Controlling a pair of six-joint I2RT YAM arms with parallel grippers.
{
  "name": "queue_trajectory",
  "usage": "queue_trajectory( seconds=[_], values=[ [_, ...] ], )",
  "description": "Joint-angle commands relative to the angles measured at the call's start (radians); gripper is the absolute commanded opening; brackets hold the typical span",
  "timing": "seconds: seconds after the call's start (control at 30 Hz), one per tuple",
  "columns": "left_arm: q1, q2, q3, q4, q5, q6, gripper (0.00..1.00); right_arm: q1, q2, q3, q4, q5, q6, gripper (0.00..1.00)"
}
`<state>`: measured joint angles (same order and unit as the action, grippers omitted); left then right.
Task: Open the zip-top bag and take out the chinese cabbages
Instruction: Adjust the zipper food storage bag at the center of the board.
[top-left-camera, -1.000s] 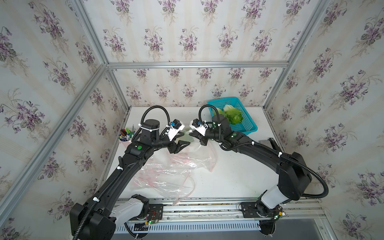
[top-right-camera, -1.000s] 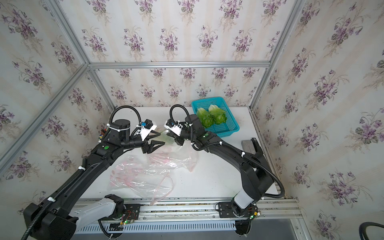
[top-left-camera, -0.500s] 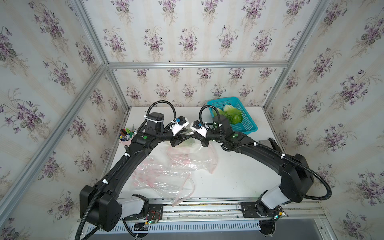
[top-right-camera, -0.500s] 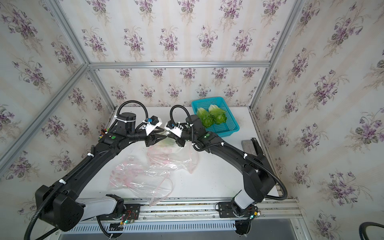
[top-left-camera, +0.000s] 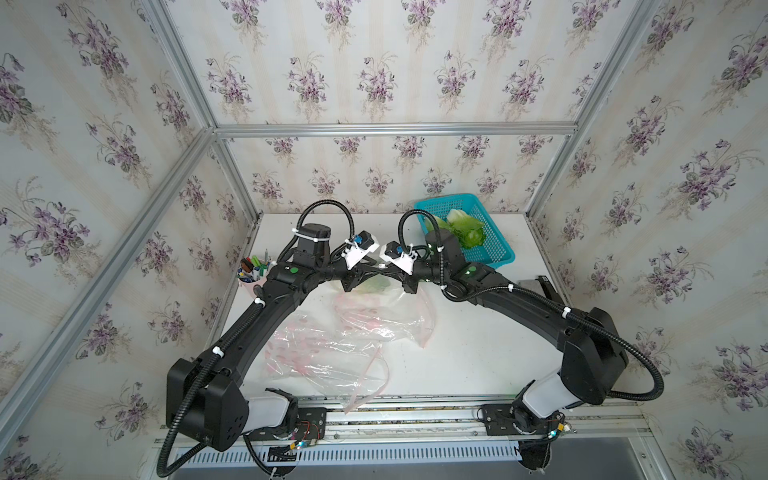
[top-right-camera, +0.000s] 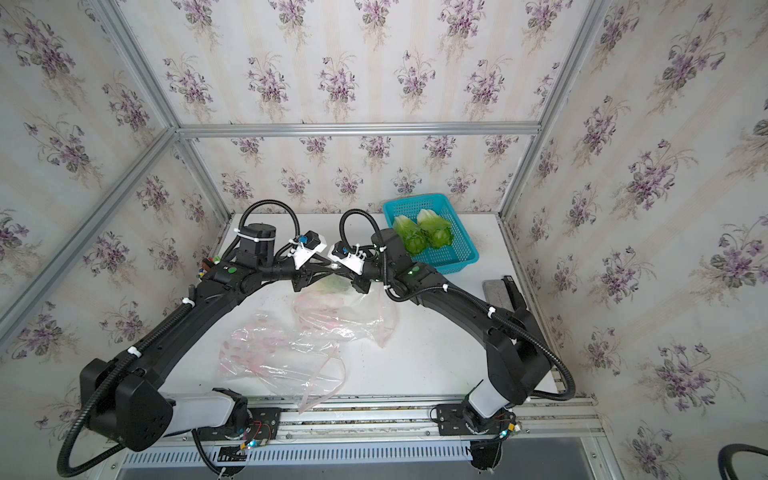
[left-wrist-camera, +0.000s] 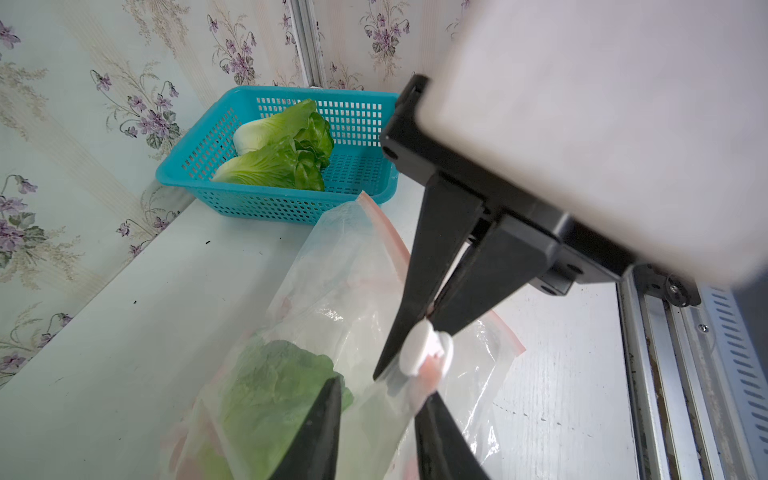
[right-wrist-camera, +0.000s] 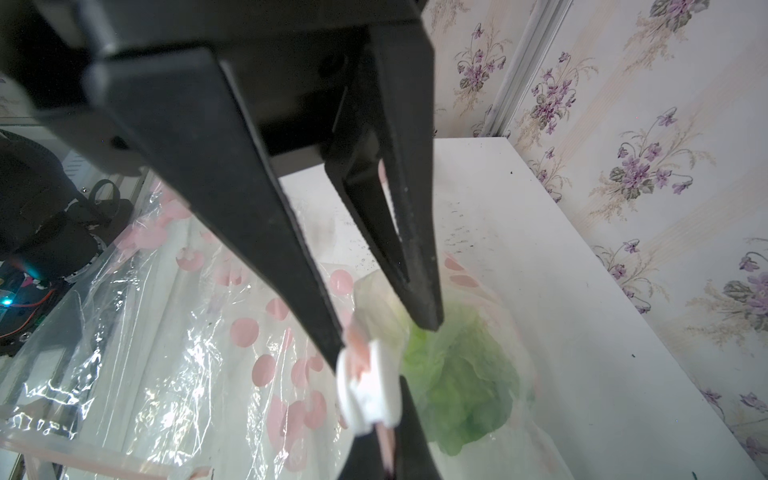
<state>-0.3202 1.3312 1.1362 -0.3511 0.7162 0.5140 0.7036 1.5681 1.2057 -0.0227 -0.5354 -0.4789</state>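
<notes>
While two chinese cabbages (top-left-camera: 467, 230) already lie in the blue basket (top-left-camera: 500, 255) at one o'clock in both top views, a third cabbage (top-left-camera: 372, 287) sits bagged toward twelve. In the left wrist view, the right gripper (left-wrist-camera: 419, 328) pinches the zip-top bag (left-wrist-camera: 353, 270) beside its slider (left-wrist-camera: 424, 357). In the right wrist view, the left gripper (right-wrist-camera: 382, 338) straddles the bag's top with its jaws narrowly apart (nothing clamped yet). Opening the bag and one removal remain.

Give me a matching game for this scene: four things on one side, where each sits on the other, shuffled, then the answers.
Things: 1 blue basket; 2 white slider; 3 pen cup; 4 lone cabbage.
Places: A inside the zip-top bag; B far right corner of the table; C on the bag's zip edge; D by the left wall.
Pairs: 1-B, 2-C, 3-D, 4-A.
</notes>
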Motion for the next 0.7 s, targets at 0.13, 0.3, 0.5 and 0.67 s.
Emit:
queue_trajectory(
  seconds=[0.13,0.3,0.5,0.67],
  values=[
    [0.001,0.0,-0.001,-0.004,0.042,0.03,0.01,0.0,0.018,0.012,0.015,-0.019,-0.016,0.0],
    [0.001,0.01,-0.001,-0.003,0.031,0.029,0.0,0.0,-0.012,-0.028,0.051,0.011,-0.025,0.51],
    [0.002,0.016,-0.004,-0.003,0.037,0.029,0.0,0.001,-0.127,-0.179,0.256,0.015,-0.036,0.53],
    [0.001,0.016,-0.007,-0.003,0.042,0.03,0.0,0.0,-0.144,-0.219,0.376,0.034,0.005,0.31]
  ],
)
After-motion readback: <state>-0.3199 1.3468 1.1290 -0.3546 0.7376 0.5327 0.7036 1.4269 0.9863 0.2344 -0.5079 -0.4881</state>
